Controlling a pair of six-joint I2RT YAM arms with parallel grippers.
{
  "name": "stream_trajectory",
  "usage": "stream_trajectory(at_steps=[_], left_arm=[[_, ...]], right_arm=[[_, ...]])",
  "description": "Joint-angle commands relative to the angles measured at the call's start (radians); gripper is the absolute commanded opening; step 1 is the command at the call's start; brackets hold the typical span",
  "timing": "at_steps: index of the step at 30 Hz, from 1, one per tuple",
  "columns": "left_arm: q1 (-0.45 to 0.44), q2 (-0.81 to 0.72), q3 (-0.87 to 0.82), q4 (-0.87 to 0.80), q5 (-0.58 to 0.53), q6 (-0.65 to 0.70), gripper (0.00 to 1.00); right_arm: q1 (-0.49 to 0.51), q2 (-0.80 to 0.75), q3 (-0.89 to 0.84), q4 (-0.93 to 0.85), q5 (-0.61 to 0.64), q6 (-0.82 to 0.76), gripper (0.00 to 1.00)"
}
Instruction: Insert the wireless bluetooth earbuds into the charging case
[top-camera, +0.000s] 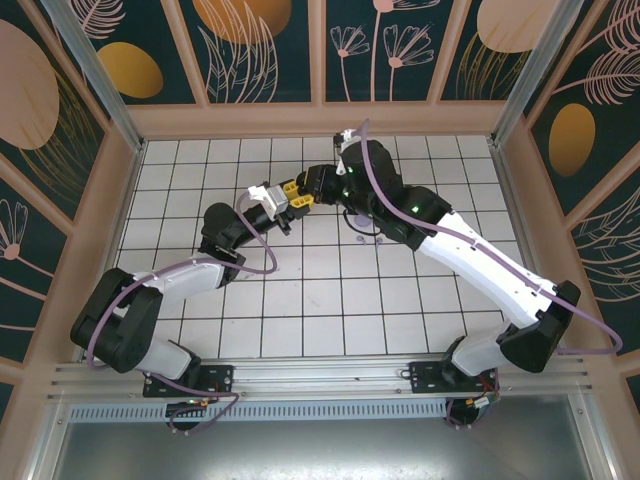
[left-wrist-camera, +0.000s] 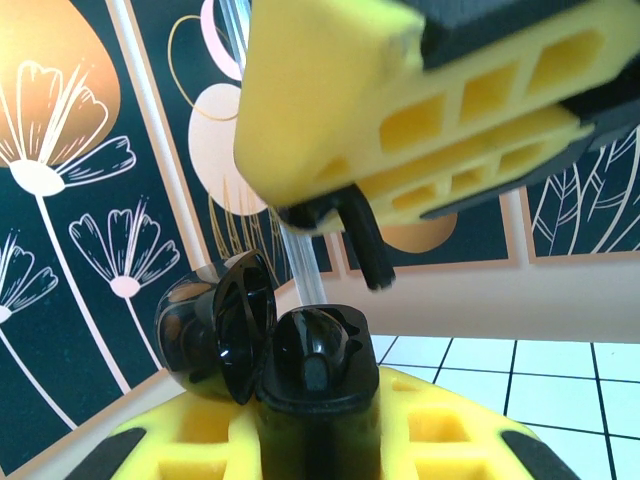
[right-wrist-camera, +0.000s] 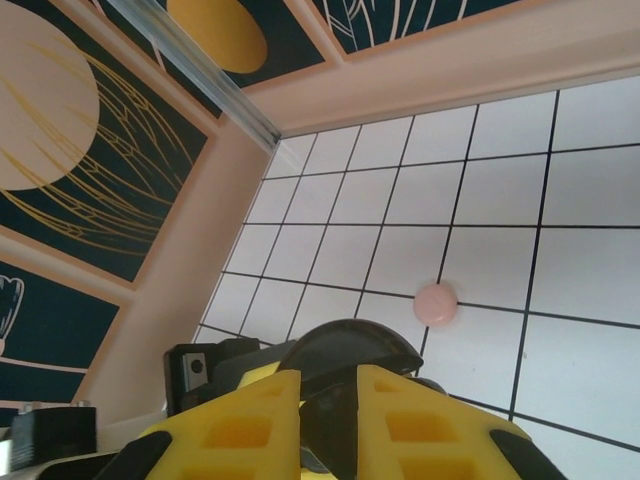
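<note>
My left gripper is shut on a black charging case, held upright with its lid swung open to the left. Just above it my right gripper is shut on a black earbud, whose stem points down toward the case without touching it. In the right wrist view, the right gripper pinches the dark bud, with the case's open lid right beyond the fingertips. From above, the left gripper and right gripper meet at mid-table.
A small pink round case lies on the white tiled table past the grippers. Tiny lavender pieces lie on the tiles beside the right arm. Patterned walls close in the back and sides.
</note>
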Motion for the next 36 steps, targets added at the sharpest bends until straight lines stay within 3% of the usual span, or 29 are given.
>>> stream_trajectory(at_steps=[1, 36], left_arm=[[-0.007, -0.005, 0.026, 0.038, 0.024, -0.017, 0.00], [-0.016, -0.035, 0.027, 0.038, 0.031, -0.039, 0.00]], right_arm=[[0.010, 0.012, -0.008, 0.045, 0.016, 0.009, 0.17], [0.002, 0.029, -0.103, 0.120, 0.046, -0.031, 0.16]])
